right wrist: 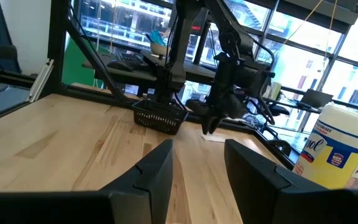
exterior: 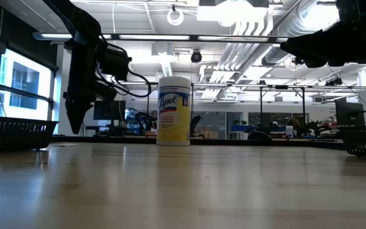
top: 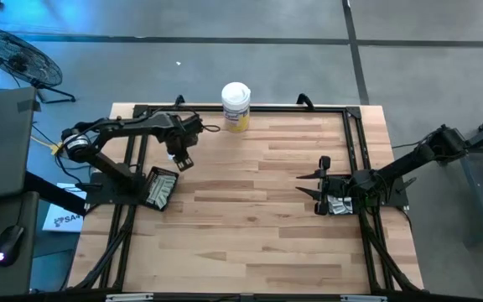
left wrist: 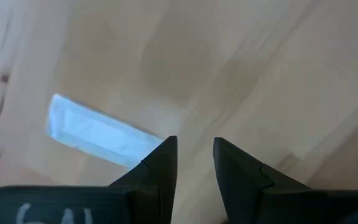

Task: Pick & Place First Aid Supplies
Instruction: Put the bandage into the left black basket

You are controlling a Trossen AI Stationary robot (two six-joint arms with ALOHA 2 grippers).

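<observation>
Left wrist view: one pale strip (left wrist: 98, 132) on table (left wrist: 260, 74).

Bright ceiling lights (exterior: 246, 9) glare white in the low view, leaving the left arm (exterior: 84, 70) a dark silhouette. The near desk (exterior: 183, 191) there is soft and out of focus, with a pale sheen. The left wrist view is blurred, its packet (left wrist: 98, 132) hazy. Windows (right wrist: 135, 18) backlight the right wrist view.

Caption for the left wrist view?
Left gripper, fingers slightly apart and empty, hovers over the wooden table beside a pale oblong packet.
</observation>
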